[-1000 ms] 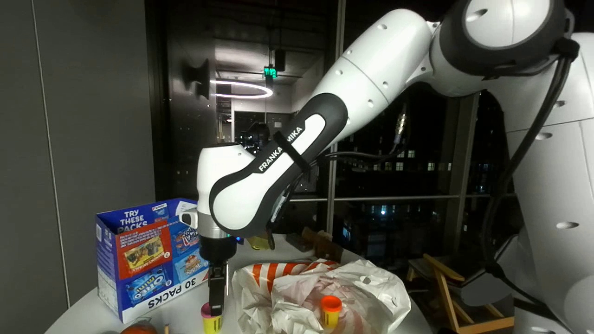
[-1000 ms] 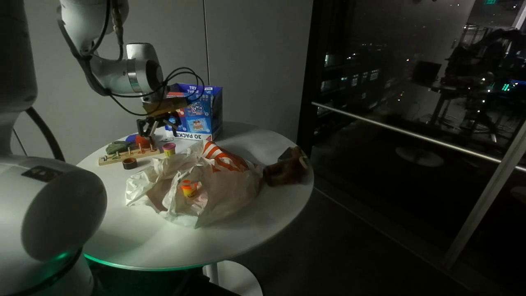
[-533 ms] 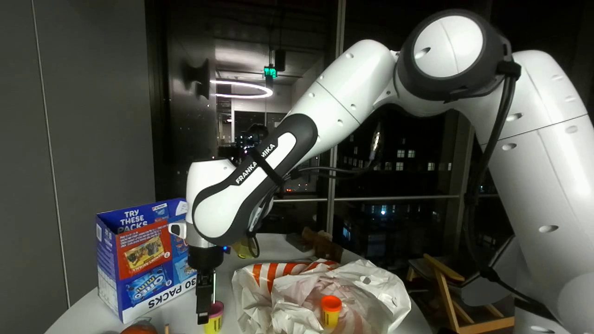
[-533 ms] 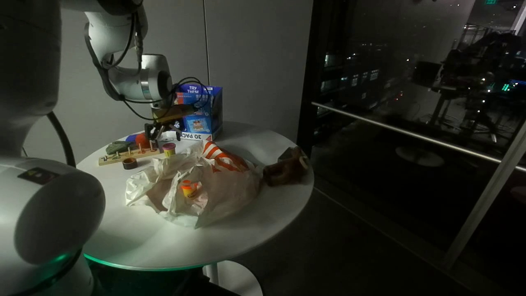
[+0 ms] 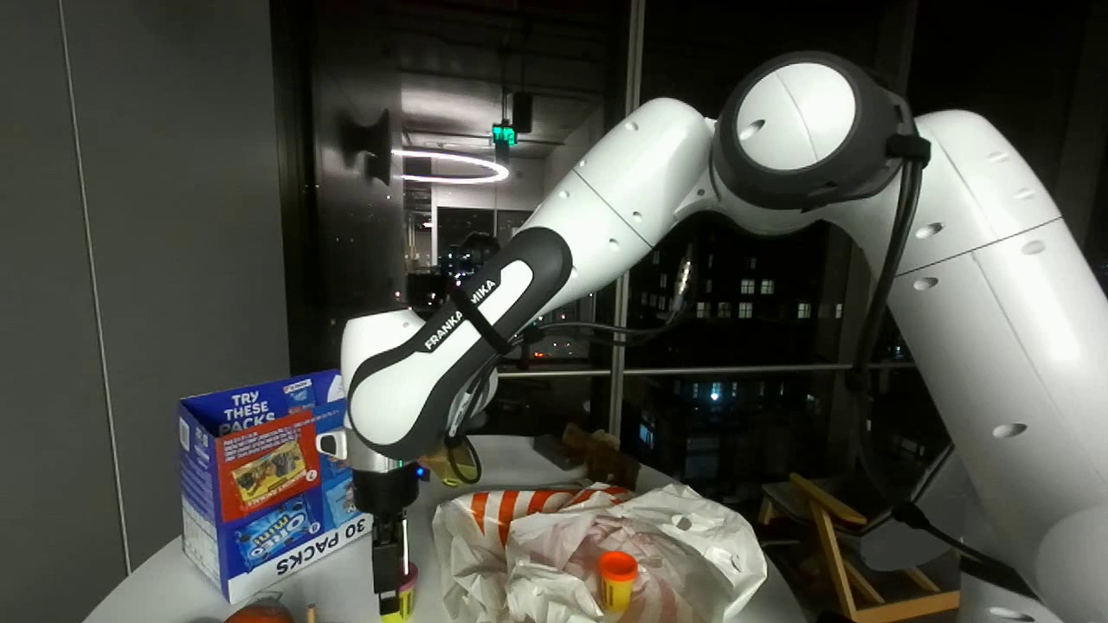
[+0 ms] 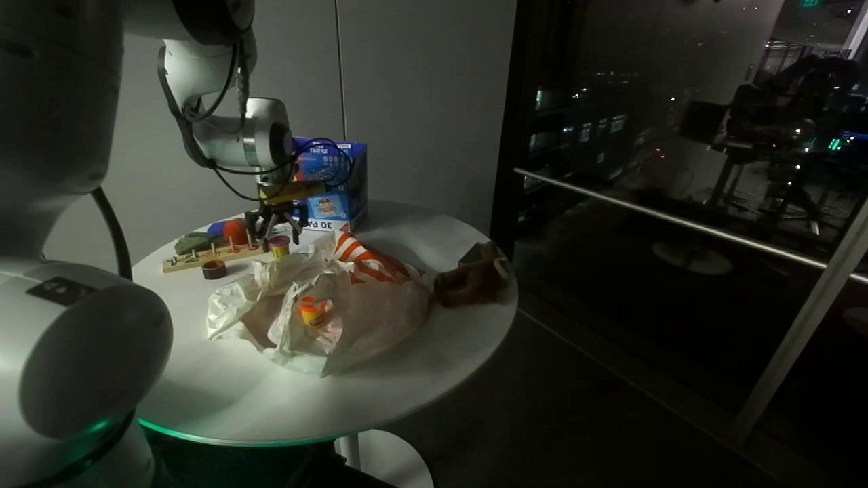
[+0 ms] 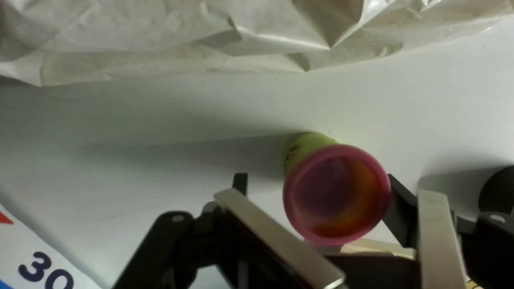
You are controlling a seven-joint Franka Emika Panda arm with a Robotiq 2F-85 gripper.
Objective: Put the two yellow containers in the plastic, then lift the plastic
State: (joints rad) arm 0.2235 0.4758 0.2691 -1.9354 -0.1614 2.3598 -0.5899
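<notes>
A yellow container with a pink rim [image 7: 337, 194] stands on the table beside the bag. It also shows in both exterior views [image 5: 407, 597] [image 6: 279, 251], partly behind a finger in one. My gripper [image 7: 319, 196] is open, pointing down, with its fingers on either side of this container; it shows in both exterior views [image 5: 389, 597] [image 6: 280, 237]. The right finger in the wrist view looks close to the rim; contact is unclear. A yellow container with an orange lid [image 5: 617, 584] [image 6: 312, 313] sits in the crumpled white plastic bag [image 5: 485, 562] [image 6: 386, 312] [image 7: 180, 44].
A blue snack box [image 5: 268, 484] [image 6: 356, 183] stands close behind the gripper. A wooden peg board [image 6: 220, 256], a small dark ring-like cup [image 6: 214, 270] and a red round thing [image 6: 234, 232] lie near the container. A brown object [image 6: 471, 278] lies near the table edge.
My gripper has moved down and across to the pink-rimmed container, so its fingers are now on either side of it. The bag and the orange-lidded container have not moved.
</notes>
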